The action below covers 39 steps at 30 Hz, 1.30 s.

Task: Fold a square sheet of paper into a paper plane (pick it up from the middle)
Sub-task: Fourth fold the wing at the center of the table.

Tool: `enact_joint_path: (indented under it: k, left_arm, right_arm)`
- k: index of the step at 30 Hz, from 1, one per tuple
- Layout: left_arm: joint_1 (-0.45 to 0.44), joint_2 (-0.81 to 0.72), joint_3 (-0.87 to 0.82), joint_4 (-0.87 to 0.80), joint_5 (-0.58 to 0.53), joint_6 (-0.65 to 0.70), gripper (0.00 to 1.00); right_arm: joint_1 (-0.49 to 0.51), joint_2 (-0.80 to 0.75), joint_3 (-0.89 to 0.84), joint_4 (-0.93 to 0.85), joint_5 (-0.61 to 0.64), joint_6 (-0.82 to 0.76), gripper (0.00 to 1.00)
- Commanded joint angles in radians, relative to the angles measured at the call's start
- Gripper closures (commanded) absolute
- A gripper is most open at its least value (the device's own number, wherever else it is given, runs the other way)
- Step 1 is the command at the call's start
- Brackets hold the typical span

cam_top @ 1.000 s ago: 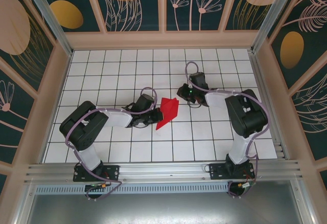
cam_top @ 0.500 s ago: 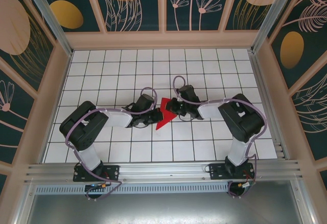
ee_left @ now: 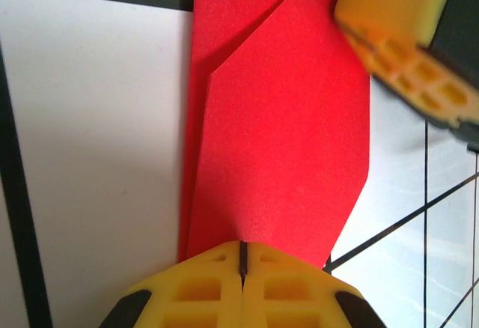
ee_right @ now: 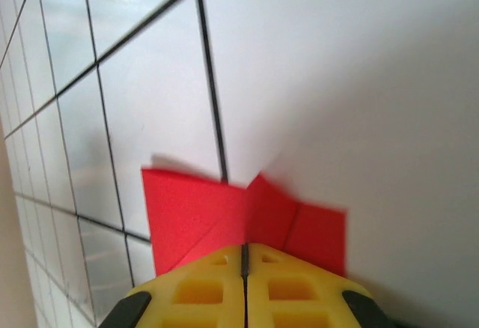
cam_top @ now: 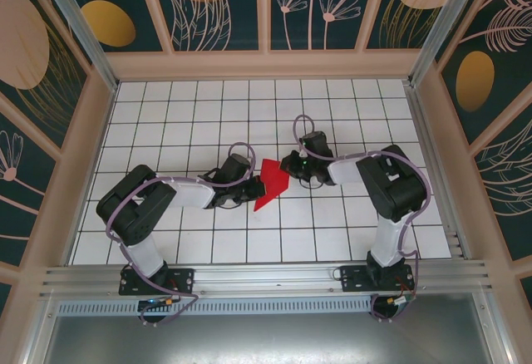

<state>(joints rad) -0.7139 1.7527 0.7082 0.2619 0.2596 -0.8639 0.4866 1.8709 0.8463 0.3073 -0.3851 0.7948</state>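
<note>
Nearest you, your left hand point(cam_top: 252, 189) has not shifted over the last second. Its yellow jaws are pressed tight together with no gap between them, and their tips rest on the left edge of the red paper point(cam_top: 272, 179). Your left wrist camera shows the paper point(ee_left: 284, 141) running away from that hand point(ee_left: 243, 257) as a long band, with one folded layer lying slantwise over another. The paper is partly folded and lies on the white gridded bench point(cam_top: 166, 102) between the two arms. Its sharp tip points toward the near left, and it covers the same tiles as a second ago. The change is on the far side. A second ago your right hand point(cam_top: 291, 167) stood off beyond the paper's far right corner, clear of it. Half a second ago it had reached in over the right part of the paper, and now it has drawn back a little so that it sits at the right edge. That hand point(ee_right: 245, 257) is closed as well, jaws meeting along a thin seam, and the paper point(ee_right: 217, 212) rises in a small ridge just in front of them. From that blurred close view you cannot tell whether the edge is nipped between the tips or only pressed under them. Beyond both hands the bench runs on in bare tiles to the far wall.
</note>
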Motion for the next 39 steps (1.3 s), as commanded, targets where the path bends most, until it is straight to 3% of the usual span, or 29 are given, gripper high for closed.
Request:
enact_joint_path:
  k: [1, 9, 16, 30, 39]
  left_arm:
    - [0.002, 0.064, -0.088, -0.317, -0.085, 0.029, 1.00]
    - [0.003, 0.056, -0.087, -0.314, -0.083, 0.029, 1.00]
    - [0.003, 0.062, -0.090, -0.307, -0.084, 0.029, 1.00]
    - [0.003, 0.075, -0.088, -0.306, -0.082, 0.032, 1.00]
    - [0.003, 0.069, -0.092, -0.309, -0.085, 0.031, 1.00]
  right_arm:
    - [-0.036, 0.041, 0.050, -0.111, 0.126, -0.059, 0.92]
    - [-0.046, -0.028, 0.083, -0.151, 0.115, -0.068, 0.90]
    - [0.014, -0.092, 0.066, -0.106, 0.043, -0.062, 0.89]
    - [0.108, -0.033, 0.036, -0.027, -0.002, 0.000, 0.89]
    - [0.106, 0.028, 0.024, -0.067, 0.109, 0.015, 0.90]
